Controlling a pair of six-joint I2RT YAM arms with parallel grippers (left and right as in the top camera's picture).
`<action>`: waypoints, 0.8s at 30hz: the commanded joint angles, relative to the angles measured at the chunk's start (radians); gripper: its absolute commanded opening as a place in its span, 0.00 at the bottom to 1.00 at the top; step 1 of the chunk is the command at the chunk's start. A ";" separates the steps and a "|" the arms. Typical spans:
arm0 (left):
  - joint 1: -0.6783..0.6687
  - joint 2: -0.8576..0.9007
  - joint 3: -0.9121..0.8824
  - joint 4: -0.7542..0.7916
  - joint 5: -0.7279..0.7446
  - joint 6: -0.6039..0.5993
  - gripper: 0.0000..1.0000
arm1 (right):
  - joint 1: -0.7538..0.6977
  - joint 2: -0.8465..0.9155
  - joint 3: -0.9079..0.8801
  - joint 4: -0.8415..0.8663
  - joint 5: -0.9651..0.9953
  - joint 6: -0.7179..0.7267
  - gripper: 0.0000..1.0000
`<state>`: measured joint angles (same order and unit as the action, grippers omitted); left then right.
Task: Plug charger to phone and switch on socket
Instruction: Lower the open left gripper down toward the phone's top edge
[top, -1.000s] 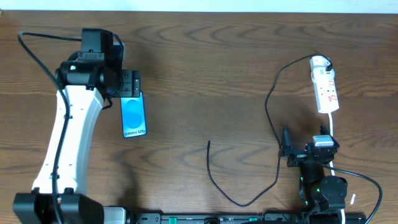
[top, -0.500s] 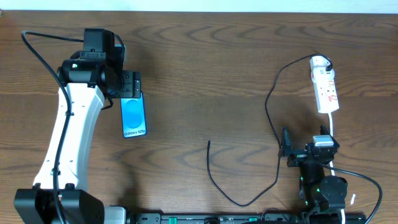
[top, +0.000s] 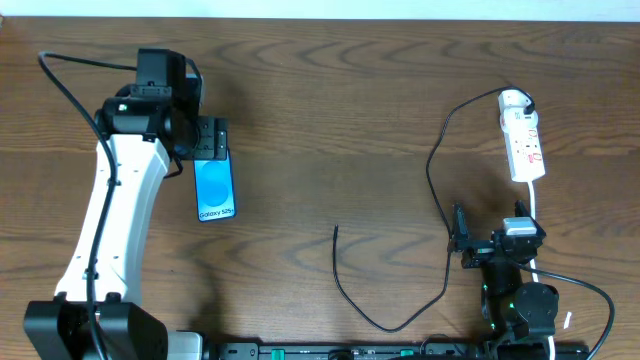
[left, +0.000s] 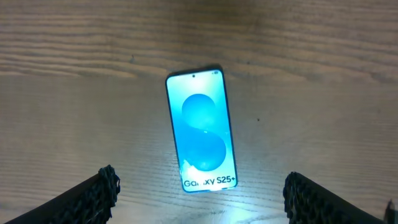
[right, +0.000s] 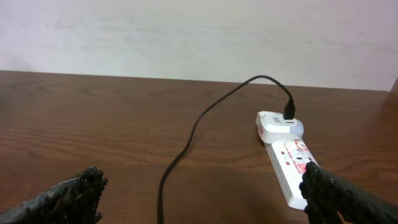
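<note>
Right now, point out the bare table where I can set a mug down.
Widest bare patch: mid-table, between the phone and the charger loop. Also bare: the far strip from the left gripper across to the socket. Crowded: the near right corner, where charger, white cord and right arm bunch.

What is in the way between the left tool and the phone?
Nothing that can be seen. The left tool is open over one end of the phone. The phone lies flat, screen up, with only bare table around it.
</note>
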<state>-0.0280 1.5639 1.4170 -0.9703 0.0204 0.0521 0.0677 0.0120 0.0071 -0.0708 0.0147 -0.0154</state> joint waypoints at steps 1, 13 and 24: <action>0.004 0.013 -0.009 -0.001 -0.002 -0.008 0.87 | 0.002 -0.006 -0.002 -0.005 -0.006 -0.004 0.99; 0.004 0.061 -0.021 -0.008 -0.002 -0.016 0.87 | 0.002 -0.006 -0.002 -0.005 -0.006 -0.004 0.99; 0.004 0.254 -0.021 -0.008 -0.002 -0.023 0.87 | 0.002 -0.006 -0.002 -0.005 -0.006 -0.004 0.99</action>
<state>-0.0280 1.7607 1.4120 -0.9726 0.0208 0.0410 0.0677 0.0120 0.0071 -0.0711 0.0147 -0.0154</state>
